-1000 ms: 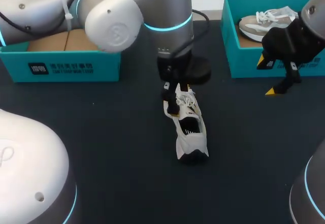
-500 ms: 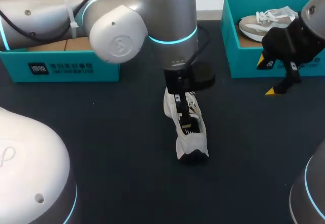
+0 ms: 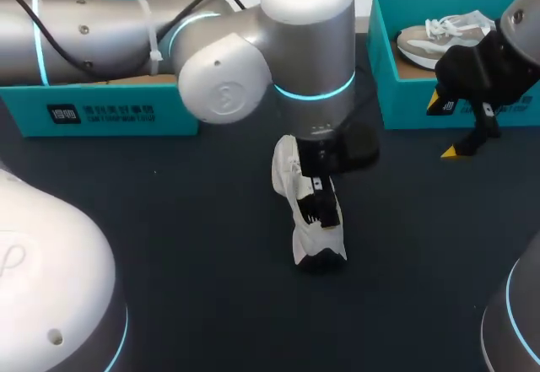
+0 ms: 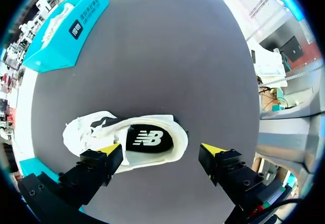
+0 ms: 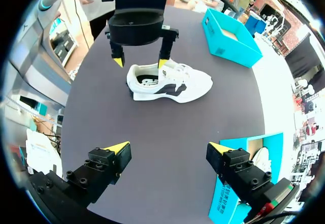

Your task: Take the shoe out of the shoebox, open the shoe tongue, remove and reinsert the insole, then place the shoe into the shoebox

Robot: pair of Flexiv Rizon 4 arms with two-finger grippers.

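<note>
Shoe (image 3: 316, 237), white with dark side panels, stands on its sole in mid-frame on the dark table (image 3: 169, 245). Heel toward lower frame, toe end in plain view just left of the left gripper. Outside both boxes.

Left gripper (image 3: 317, 188) hangs directly over the shoe. From the left wrist view, the left gripper (image 4: 161, 150) has its fingers spread wide. One yellow tip sits over the shoe's (image 4: 179, 142) side near the opening. The other is clear of the heel, over bare table. Jaws released, nothing clamped. Dark insole (image 4: 147, 138) lies inside the shoe, seen through the opening between the fingers.

Right wrist view confirms this: left gripper (image 5: 140, 61) above the shoe (image 5: 170, 84), one tip at the collar, one off behind the heel. Contact with the collar can't be judged.

Right gripper (image 3: 445, 127) is at right of frame, just in front of the other teal shoebox (image 3: 384, 60), well apart from the white shoe. Its own view shows the right gripper (image 5: 170, 149) with fingers apart, only tabletop between them.

Open teal shoebox (image 3: 110, 110) is at upper left, partly behind the left arm, brown floor showing. The upper-right box holds a grey shoe (image 3: 439, 39).
</note>
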